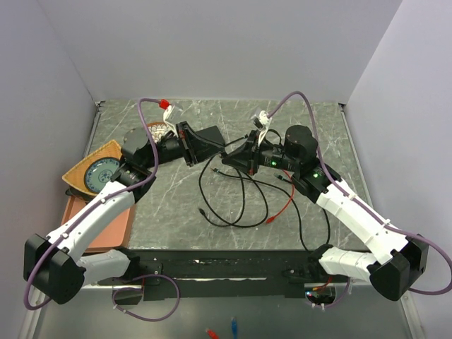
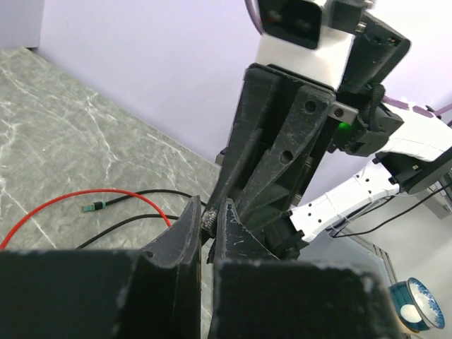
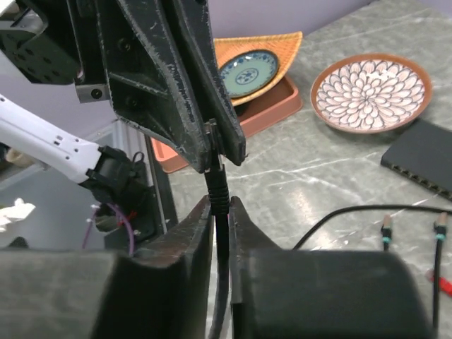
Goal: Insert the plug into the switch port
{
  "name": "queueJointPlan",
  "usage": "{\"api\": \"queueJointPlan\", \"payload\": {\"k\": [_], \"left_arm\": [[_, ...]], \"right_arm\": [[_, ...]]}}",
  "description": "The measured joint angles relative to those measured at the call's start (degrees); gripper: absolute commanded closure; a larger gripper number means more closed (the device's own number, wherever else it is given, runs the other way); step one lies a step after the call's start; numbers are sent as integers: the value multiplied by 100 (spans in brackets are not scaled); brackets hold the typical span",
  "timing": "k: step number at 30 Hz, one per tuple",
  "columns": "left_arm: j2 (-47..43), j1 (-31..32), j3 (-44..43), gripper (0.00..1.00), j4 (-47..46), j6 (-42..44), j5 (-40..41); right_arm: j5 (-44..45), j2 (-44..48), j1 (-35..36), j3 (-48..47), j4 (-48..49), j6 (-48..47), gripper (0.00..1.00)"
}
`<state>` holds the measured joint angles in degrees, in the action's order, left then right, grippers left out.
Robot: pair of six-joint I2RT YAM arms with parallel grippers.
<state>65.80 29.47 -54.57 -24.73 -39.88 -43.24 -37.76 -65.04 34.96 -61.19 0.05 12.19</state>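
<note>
Sprawling cables (image 1: pixel 233 205) (black, red) near switch (image 1: pixel 210 136)

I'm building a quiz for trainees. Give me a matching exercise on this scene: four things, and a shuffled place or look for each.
Things: 1 plug; 2 plate; 3 switch; 4 dish.
Matches: A in the basket; B white petals; C black, flat on the table; D pinched in the left fingers.
Pairs: 1-D; 2-A; 3-C; 4-B.
</note>
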Motion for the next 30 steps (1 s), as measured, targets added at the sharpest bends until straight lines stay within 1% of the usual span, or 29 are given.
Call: {"api": "queueJointPlan", "payload": {"k": [4,6,7,8,10,11,12,13,14,15,19,23,25,28,30], "left_arm": [[11,7,-2,98,13,9,37],[17,15,-7,89,22,24,66],[28,17,-9,82,37,28,96],[44,24,-9,70,57,37,125],[50,39,-11,57,140,68,225],[50,48,-11,43,214,90,282],[42,52,-11,38,286,107,339],[28,52,-11,36,341,146,396],[11,57,-20,30,422,125,490],[-9,61,-33,27,505,122,586],[-96,63,-146,25,844,61,1054],[-107,63,-334,25,1121,-59,1449],[-105,61,-365,25,1139,-136,1510],[-52,63,-387,28,1137,-201,1547],[33,63,-407,33,1139,-254,1550]], "right_arm": [[28,-2,2,-70,-133,-68,100],[83,-2,4,-74,-160,-105,100],[138,0,4,-74,-179,-116,100],[195,4,7,-74,-205,-136,100],[350,20,24,-74,-306,-203,100],[446,31,28,-81,-363,-245,100],[603,39,24,-118,-492,-310,100],[745,42,24,-157,-575,-345,100],[909,39,24,-199,-638,-402,100],[1049,39,24,-243,-723,-452,100],[1687,39,133,-350,-929,-664,100],[2771,-35,686,-555,-1272,-975,100],[3292,-136,992,-697,-1379,-1130,100],[3963,-321,1375,-855,-1480,-1309,100],[4249,-380,1478,-861,-1515,-1353,100]]}}
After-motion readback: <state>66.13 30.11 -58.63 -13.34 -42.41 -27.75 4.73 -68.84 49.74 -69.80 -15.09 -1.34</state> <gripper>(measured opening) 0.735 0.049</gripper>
